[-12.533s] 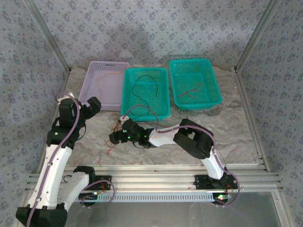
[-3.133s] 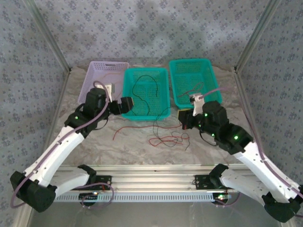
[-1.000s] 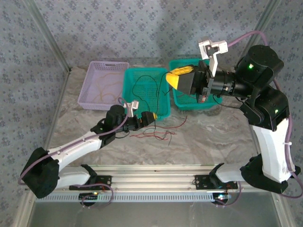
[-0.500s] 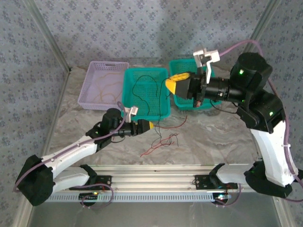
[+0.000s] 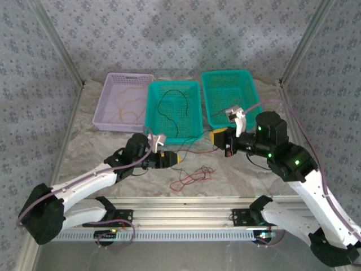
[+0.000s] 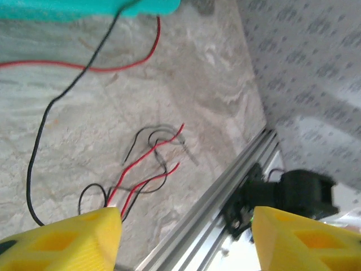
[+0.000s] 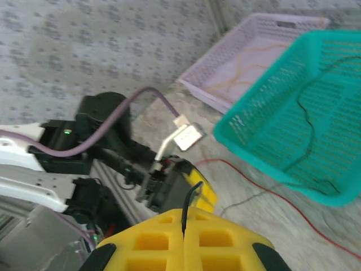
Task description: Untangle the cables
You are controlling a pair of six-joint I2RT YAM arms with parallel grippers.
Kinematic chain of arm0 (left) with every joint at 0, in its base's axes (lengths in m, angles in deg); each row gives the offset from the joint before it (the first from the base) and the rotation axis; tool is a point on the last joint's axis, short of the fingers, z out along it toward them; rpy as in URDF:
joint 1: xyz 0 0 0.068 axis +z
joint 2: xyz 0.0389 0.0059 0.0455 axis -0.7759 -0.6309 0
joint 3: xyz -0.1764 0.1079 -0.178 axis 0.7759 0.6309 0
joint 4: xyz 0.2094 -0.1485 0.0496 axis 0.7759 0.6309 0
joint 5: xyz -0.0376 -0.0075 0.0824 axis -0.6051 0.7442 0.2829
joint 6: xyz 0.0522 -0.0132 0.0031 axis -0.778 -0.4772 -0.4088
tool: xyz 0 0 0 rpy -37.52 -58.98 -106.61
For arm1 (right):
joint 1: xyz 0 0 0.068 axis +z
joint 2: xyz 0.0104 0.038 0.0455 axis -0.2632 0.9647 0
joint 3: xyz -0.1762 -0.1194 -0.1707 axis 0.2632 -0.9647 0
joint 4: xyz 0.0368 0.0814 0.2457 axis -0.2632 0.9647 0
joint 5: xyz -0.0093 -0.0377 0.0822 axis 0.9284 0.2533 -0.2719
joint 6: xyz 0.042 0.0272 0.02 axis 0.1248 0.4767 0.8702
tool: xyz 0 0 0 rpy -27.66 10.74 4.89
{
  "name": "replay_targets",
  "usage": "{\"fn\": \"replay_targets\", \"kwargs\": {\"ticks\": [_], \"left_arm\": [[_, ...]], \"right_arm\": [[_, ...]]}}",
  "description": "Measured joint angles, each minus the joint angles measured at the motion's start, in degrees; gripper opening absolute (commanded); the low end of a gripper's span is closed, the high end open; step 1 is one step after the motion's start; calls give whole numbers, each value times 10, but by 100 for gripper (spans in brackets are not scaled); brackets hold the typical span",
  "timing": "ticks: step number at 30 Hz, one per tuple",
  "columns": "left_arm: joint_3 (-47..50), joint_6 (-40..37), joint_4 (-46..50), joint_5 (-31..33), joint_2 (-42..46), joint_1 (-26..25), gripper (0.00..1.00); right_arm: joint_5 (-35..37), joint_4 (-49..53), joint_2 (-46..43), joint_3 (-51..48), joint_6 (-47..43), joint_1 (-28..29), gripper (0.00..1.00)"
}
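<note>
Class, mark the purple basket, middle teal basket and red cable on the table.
purple basket [image 5: 131, 75], top view, far rim
middle teal basket [image 5: 175, 83], top view, far rim
red cable [image 5: 193, 175], top view, mid-length

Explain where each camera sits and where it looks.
Top external: above and behind, looking down on both arms and the cables.
Left wrist: on the left arm, facing those cables; its yellow fingers at bottom.
Right wrist: on the right arm, facing the left gripper; fingers pinch a black cable.
Shared by top and right wrist: the purple basket.
</note>
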Motion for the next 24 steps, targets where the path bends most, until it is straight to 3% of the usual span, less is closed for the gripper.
{"fn": "replay_targets", "kwargs": {"ticks": [6, 10, 16, 24], "left_arm": [[12, -38, 52, -5, 1, -46, 67], [49, -56, 111, 33, 54, -91, 75], [63, -67, 158, 82, 108, -106, 76], [63, -93, 169, 156, 39, -157, 69]], "right_arm": [[15, 1, -38, -33, 14, -72, 0], [18, 1, -42, -36, 44, -141, 0], [3, -8, -38, -39, 93, -242, 0], [-51, -32, -18, -42, 124, -257, 0]]}}
